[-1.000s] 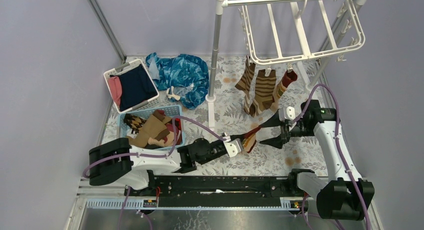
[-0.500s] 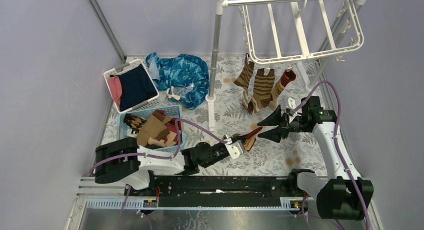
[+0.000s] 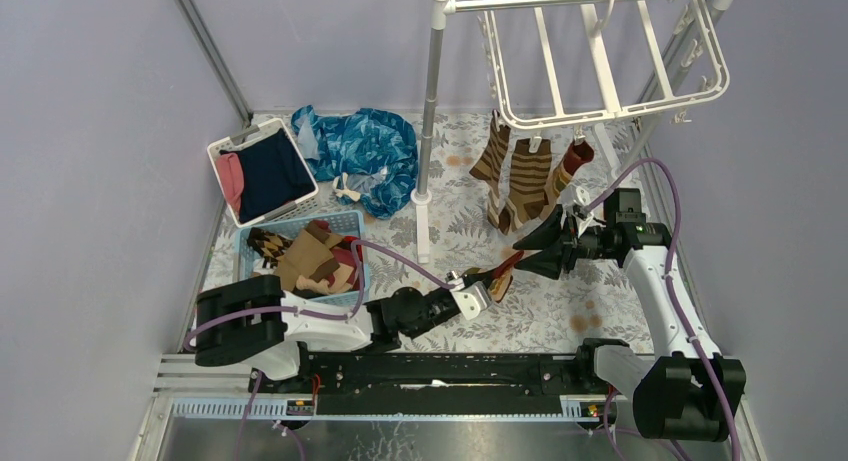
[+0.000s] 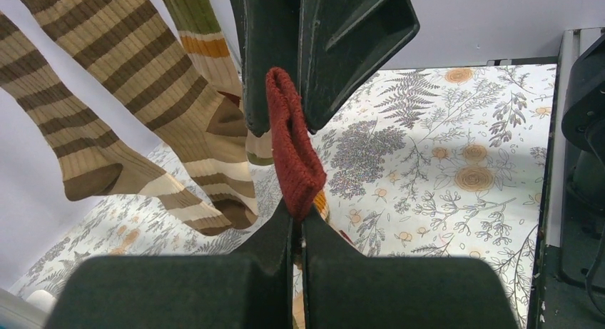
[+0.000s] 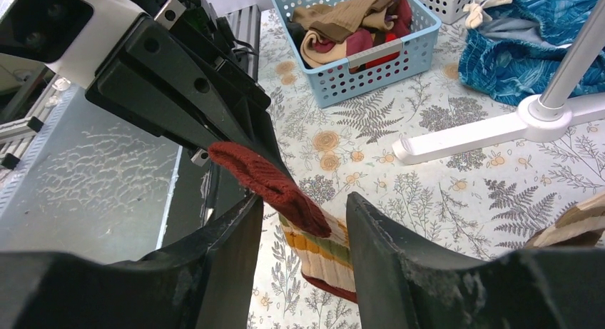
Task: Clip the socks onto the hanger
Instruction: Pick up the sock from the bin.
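My left gripper (image 3: 487,284) is shut on a sock (image 3: 503,273) with a dark red cuff and tan, green and orange bands, and holds it up above the table. The red cuff (image 4: 292,150) sticks out from between my left fingertips (image 4: 297,213). My right gripper (image 3: 522,251) faces it, open, one jaw on each side of the cuff (image 5: 275,186), with a gap still showing on the right side. The white hanger (image 3: 610,51) hangs at the top right. Three socks (image 3: 525,181) hang clipped from its near edge, two of them brown-striped (image 4: 128,65).
A blue basket (image 3: 345,224) holding more socks (image 5: 342,22) stands left of centre. Behind it are a white basket (image 3: 222,149) of navy and pink clothes and a blue patterned cloth (image 3: 365,151). The grey rack pole (image 3: 430,101) and its white foot (image 5: 471,133) stand mid-table.
My right gripper has moved up and left to the sock's red cuff and its jaws have narrowed around it. My left gripper has kept its hold and shifted slightly.
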Robot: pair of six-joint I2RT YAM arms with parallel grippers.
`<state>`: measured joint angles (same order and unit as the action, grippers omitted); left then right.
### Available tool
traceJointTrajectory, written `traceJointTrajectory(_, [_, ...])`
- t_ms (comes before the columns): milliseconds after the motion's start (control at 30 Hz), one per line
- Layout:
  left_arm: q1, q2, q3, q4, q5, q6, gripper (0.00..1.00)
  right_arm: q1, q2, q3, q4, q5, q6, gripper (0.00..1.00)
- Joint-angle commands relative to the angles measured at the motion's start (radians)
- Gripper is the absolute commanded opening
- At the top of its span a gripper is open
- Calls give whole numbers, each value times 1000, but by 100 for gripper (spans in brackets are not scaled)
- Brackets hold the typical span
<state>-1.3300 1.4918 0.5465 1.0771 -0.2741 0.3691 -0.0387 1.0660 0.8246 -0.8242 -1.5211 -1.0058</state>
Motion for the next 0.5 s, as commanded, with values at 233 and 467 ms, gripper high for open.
traceJointTrajectory(233, [-15,22,42,87,-35,23,0,8,-3,-13,114,-91,166,42])
traceJointTrajectory(467, [-18,28,50,89,-41,35,0,16,5,-22,151,-120,231,56])
